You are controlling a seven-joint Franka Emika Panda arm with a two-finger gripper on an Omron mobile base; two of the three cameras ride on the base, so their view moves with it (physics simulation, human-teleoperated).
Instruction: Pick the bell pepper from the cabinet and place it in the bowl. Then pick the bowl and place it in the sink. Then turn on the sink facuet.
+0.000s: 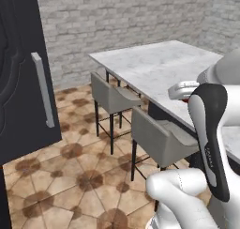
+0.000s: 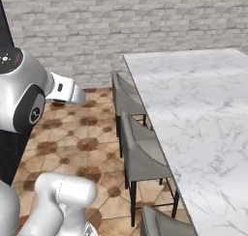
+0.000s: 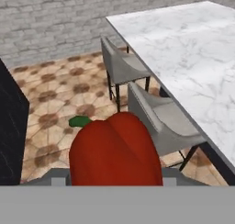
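Observation:
The glossy red bell pepper, with a green stem at its far side, sits between the fingers of my gripper, which is shut on it. A sliver of the red pepper peeks from under the white hand in the left base view, and the pepper shows the same way in the right base view. The black cabinet with its long grey bar handle stands to the left; its dark side appears in the hand view. The bowl, sink and faucet are out of view.
A long white marble counter stretches to the right, with grey stools tucked along its near edge over a brown tiled floor. A grey brick wall closes the back.

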